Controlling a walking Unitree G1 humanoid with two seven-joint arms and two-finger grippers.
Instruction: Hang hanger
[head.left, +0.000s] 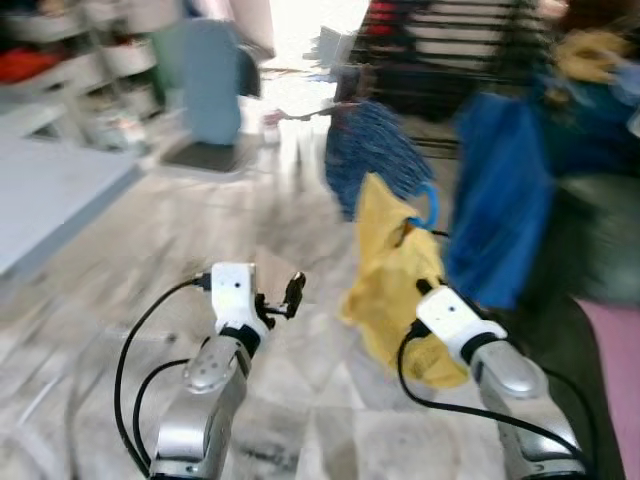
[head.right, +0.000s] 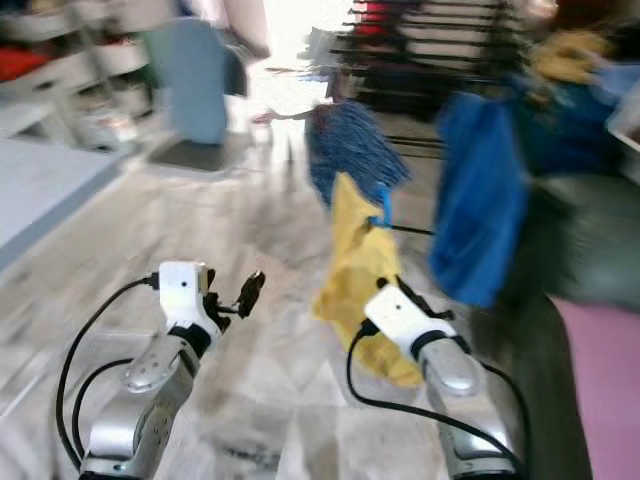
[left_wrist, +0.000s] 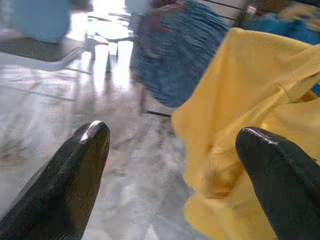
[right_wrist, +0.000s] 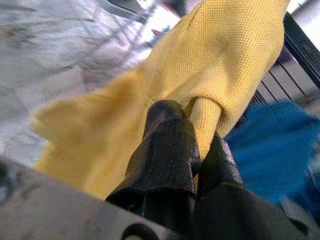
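One yellow knitted garment (head.left: 395, 270) on one blue hanger hook (head.left: 430, 205) hangs long axis vertical, clamped in the right end effector (right_wrist: 192, 137). Left end effector (left_wrist: 172, 150): fingers apart, empty, beside the garment.

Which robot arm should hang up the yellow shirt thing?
The right. The right gripper is already pinched shut on the yellow garment, carrying it. The left gripper is open and holds nothing.
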